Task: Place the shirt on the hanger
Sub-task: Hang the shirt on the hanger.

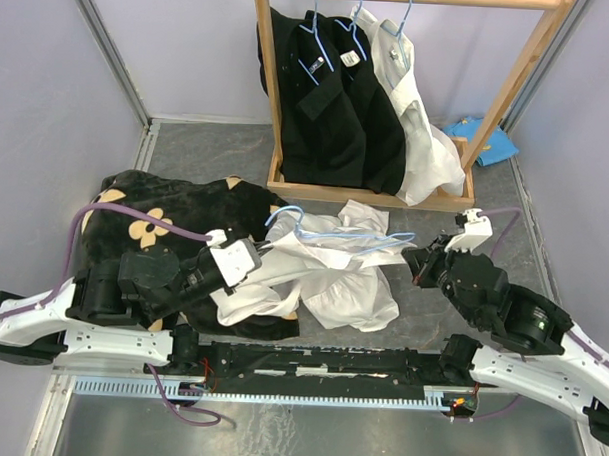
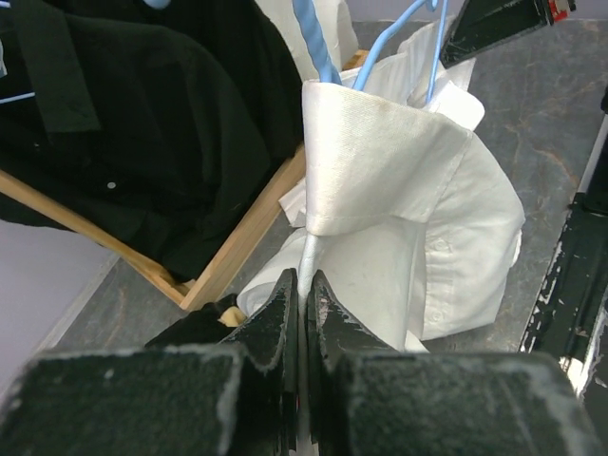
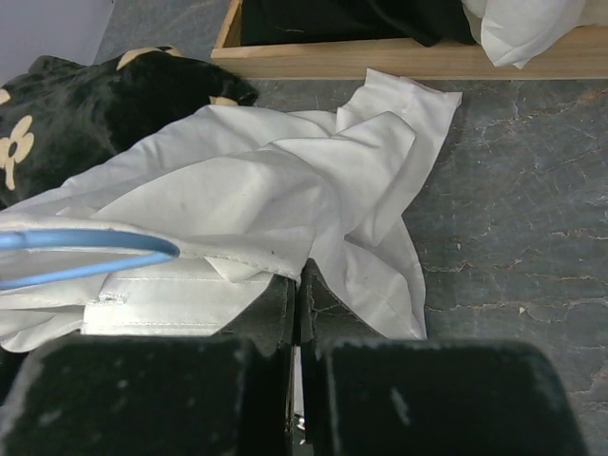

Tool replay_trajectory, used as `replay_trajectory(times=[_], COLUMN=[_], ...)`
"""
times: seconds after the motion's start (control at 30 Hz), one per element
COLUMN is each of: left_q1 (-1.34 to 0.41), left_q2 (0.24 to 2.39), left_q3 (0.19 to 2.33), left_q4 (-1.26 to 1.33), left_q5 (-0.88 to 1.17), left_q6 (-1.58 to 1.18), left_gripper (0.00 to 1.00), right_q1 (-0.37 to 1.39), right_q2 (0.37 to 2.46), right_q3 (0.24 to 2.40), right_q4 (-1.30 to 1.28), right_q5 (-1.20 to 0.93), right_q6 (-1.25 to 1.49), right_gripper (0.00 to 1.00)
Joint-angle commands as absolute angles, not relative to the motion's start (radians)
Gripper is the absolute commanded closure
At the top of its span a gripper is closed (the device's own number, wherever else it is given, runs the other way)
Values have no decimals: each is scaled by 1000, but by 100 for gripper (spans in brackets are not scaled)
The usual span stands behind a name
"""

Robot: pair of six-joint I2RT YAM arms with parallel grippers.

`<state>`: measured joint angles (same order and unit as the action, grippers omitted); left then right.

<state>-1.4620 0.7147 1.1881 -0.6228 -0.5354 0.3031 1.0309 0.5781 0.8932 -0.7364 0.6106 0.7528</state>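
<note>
At the far left of the table (image 1: 202,149), one black cloth with tan flowers (image 1: 155,218) is heaped, and its near edge is covered by the left arm. Beside it, the left gripper (image 2: 304,280) is seen pinched shut on a taut fold of white shirt cloth. One blue hanger lies on the table, with its hook exposed and much of its right half bare on top of the cloth. The shirt (image 1: 342,289), also one, is crumpled on the table between the two grippers and draped partly over the hanger. Further right, the right gripper (image 3: 298,277) is closed at the shirt's hem, and a sliver of white is visible between its fingers.

Behind, three garments are hung on blue hangers from a wooden rack (image 1: 536,56): two black shirts (image 1: 328,119) and one white shirt (image 1: 423,142). The rack's top is cut off by the frame. A blue object (image 1: 485,142) behind the right post is half hidden and cannot be identified.

The crumpled shirt's far corner lies just beside the rack's base. Bare grey surface is seen at the back left and to the right of the shirt.
</note>
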Motion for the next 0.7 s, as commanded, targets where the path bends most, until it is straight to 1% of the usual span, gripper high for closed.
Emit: replay_trajectory(times=[0.0, 0.2, 0.3, 0.4, 0.53, 0.67], left_q1=[-1466, -1466, -1466, -1467, -1467, -1466], left_q2=[682, 705, 715, 737, 806, 860], left_q3=[1237, 1241, 1231, 1226, 1254, 1305], left_q4=[-581, -637, -642, -649, -660, -649], left_q5=[-497, -541, -602, -655, -733, -831], left_q6=[309, 298, 296, 307, 336, 385], left_gripper=[97, 97, 97, 97, 97, 97], right_q1=[1027, 1026, 1027, 1026, 1027, 1027], right_q2=[545, 488, 470, 498, 631, 786], right_q3=[924, 976, 1010, 1074, 1234, 1513], right_q4=[-826, -853, -861, -905, -984, -1127], right_q5=[725, 750, 708, 645, 536, 476], right_q6=[707, 626, 550, 480, 383, 293], right_gripper=[100, 100, 100, 100, 100, 100])
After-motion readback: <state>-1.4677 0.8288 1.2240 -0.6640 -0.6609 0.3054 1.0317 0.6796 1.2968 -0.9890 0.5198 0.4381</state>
